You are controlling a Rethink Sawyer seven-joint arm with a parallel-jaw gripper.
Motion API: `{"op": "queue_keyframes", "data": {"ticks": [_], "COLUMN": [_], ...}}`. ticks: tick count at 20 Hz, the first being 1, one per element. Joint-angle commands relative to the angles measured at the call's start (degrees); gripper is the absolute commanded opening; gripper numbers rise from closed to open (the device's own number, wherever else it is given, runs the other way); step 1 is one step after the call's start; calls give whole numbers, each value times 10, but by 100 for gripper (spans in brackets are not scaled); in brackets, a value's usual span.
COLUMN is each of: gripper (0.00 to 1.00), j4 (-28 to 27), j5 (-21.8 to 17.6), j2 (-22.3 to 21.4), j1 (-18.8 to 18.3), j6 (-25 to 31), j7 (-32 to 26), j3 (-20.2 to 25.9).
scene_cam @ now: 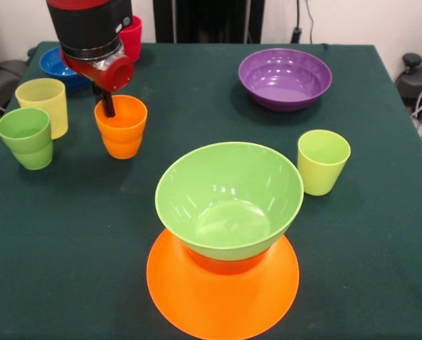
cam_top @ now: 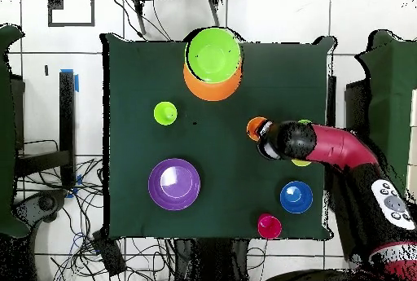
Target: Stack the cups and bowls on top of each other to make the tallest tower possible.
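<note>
Dark green cloth covers the table (scene_cam: pixel 69 269), with a pale tiled floor and tangled cables around it in the overhead view.

Near the front edge in the front view stands the tower (scene_cam: pixel 225 241): a very large orange bowl (scene_cam: pixel 221 301) turned rim down as the base, a small red-orange bowl (scene_cam: pixel 225 265) just showing on top of it, and the medium green bowl (scene_cam: pixel 229 198) sitting upright on that, empty. To its right the lime green cup (scene_cam: pixel 323 161) stands upright and empty. Farther back on the right the purple bowl (scene_cam: pixel 285 78) is upright and empty.

On the left side the orange cup (scene_cam: pixel 121 126) stands upright. The gripper (scene_cam: pixel 108 106) hangs over it, one dark finger (scene_cam: pixel 109 106) reaching down to its rim on the far left side; I cannot tell whether the fingers are spread or clamped on the cup wall. Left of that the pale yellow cup (scene_cam: pixel 43 105) and the green cup (scene_cam: pixel 27 138) stand just beside each other, both upright. At the far left the blue bowl (scene_cam: pixel 59 67) and red cup (scene_cam: pixel 131 37) sit partly behind the arm.

From above, the blue bowl (cam_top: pixel 296 197) and red cup (cam_top: pixel 269 226) show whole and empty, while the arm (cam_top: pixel 334 149) covers most of the yellow and green cups. The red-orange bowl shows only in the front view.
</note>
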Motion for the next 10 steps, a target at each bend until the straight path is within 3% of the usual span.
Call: {"op": "queue_keyframes", "data": {"ticks": [1,10], "gripper": [0,0], "j4": [4,-4], "j5": [-60,-74], "j2": [34,45], "j1": [2,-6], "j6": [32,27], "j7": [-151,-152], "j3": [34,36]}}
